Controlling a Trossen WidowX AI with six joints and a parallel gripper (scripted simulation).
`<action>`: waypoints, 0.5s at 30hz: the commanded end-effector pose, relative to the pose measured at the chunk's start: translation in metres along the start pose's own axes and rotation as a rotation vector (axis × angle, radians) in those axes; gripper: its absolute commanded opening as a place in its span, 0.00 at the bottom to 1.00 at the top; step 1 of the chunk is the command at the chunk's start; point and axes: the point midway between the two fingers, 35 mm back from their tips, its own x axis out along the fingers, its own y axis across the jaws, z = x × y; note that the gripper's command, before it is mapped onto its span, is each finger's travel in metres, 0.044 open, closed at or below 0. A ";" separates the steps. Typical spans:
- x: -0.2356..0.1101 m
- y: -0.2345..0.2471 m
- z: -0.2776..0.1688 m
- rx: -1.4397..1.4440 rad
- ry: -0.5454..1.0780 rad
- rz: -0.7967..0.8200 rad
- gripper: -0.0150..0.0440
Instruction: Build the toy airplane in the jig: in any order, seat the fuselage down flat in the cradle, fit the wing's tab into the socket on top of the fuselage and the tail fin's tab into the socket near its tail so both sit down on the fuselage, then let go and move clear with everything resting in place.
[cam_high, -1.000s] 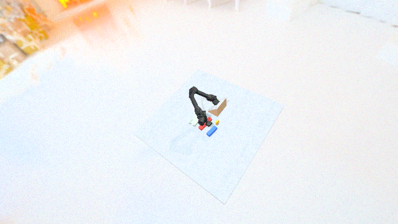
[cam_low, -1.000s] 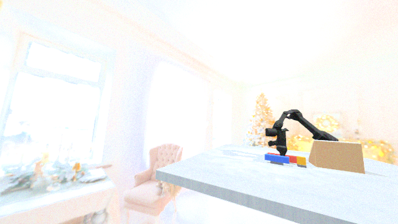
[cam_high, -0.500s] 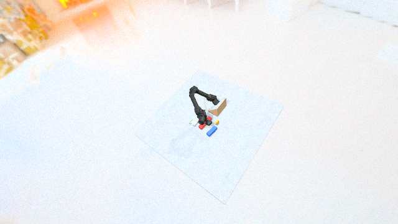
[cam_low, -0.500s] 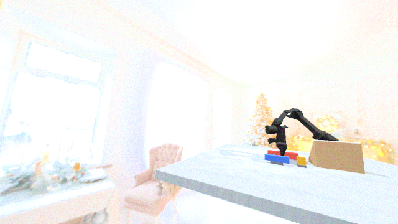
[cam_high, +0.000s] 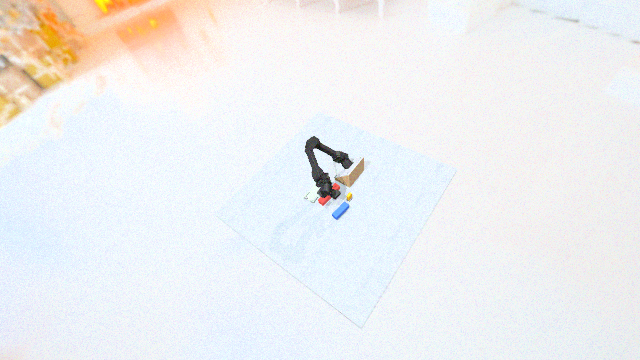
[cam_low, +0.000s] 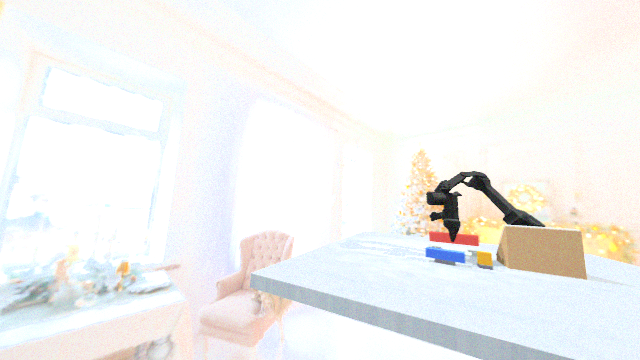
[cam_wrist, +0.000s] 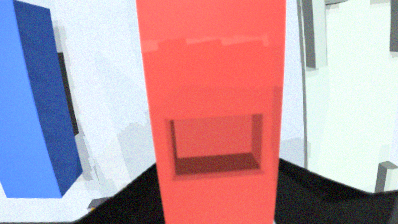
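The red fuselage (cam_high: 325, 200) (cam_low: 468, 239) (cam_wrist: 210, 70) is a long bar with a square socket in its top. My gripper (cam_high: 328, 192) (cam_low: 453, 236) (cam_wrist: 211, 161) points straight down and is shut on the fuselage across its width, lifted clear above the table. The blue wing (cam_high: 340, 210) (cam_low: 445, 254) (cam_wrist: 30, 100) lies flat beside it. The small yellow tail fin (cam_high: 349, 196) (cam_low: 484, 258) lies near the wing. The pale jig (cam_high: 311, 195) (cam_wrist: 345, 100) with grey posts sits on the other side of the fuselage.
A brown cardboard box (cam_high: 352, 172) (cam_low: 542, 250) stands by the arm's base, close behind the parts. The wing and tail fin lie on a pale table top (cam_high: 350, 270) (cam_low: 400, 295) whose edges are far from them.
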 end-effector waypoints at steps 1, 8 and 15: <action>-0.014 0.001 0.002 0.008 -0.008 0.011 0.25; -0.036 0.000 0.000 0.008 -0.007 0.009 0.25; -0.059 -0.002 -0.004 0.009 -0.007 0.005 0.25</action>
